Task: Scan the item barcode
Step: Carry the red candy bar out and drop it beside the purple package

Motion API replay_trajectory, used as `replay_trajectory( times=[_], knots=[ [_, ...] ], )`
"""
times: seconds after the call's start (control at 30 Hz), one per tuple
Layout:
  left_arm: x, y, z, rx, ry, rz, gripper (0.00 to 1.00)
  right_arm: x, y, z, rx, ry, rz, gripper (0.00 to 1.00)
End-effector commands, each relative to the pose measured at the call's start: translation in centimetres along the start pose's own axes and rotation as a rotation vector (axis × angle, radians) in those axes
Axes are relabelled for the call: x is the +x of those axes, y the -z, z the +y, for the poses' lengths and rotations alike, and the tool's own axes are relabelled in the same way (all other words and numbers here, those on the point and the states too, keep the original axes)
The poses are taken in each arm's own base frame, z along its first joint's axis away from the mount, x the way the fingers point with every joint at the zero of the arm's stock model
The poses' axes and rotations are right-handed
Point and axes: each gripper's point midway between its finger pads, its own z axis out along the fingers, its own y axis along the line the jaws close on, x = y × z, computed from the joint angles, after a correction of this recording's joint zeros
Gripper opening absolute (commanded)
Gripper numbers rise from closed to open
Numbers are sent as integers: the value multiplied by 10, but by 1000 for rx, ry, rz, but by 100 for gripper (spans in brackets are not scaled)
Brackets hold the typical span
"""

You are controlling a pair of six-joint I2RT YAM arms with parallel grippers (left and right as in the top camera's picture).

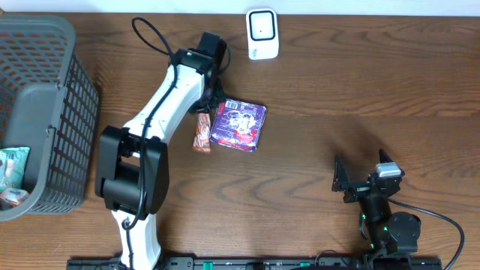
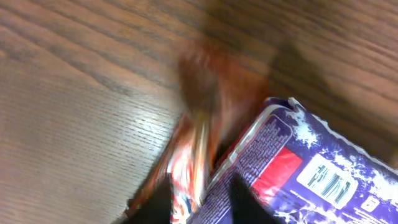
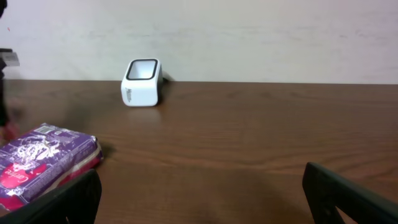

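The slim orange-brown foil snack bar (image 1: pixel 202 133) is at the wooden table (image 1: pixel 337 75) beside a glossy purple packet (image 1: pixel 238 124), beneath the left gripper (image 2: pixel 208 208); whether it pinches, I cannot tell. The right gripper (image 3: pixel 199 196) gapes. The bar looks light, crinkly, slippery: pinch mid-length.

The bar (image 1: pixel 202 136) is just left of the packet (image 1: pixel 240 125). The scanner (image 1: pixel 262 34) is sitting behind them, and the basket (image 1: pixel 73 112) is sitting far left.
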Motion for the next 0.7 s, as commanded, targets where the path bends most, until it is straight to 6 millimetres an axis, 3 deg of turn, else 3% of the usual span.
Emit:
replay_trajectory(
  times=[0.0,0.03,0.07,0.17,0.23,0.3,0.4,0.47,0.53,0.67],
  knots=[
    [-10,28,-3,45,-71,-36,71,1,0,0,2,-10,3,99],
    [-17,43,-3,58,-109,-66,91,1,0,0,2,-10,3,99],
    [-24,57,-2,67,-135,-97,98,1,0,0,2,-10,3,99],
    [-55,121,11,70,-162,-261,98,1,0,0,2,-10,3,99],
    [-83,183,37,51,-106,-441,98,1,0,0,2,-10,3,99],
    [-100,226,69,8,-26,-577,98,1,0,0,2,-10,3,99],
    [-114,283,146,-123,152,-756,98,1,0,0,2,-10,3,99],
    [-113,301,196,-212,257,-797,98,1,0,0,2,-10,3,99],
    [-109,307,243,-290,353,-792,98,1,0,0,2,-10,3,99],
    [-82,287,329,-399,588,-676,98,1,0,0,2,-10,3,99]
  ],
)
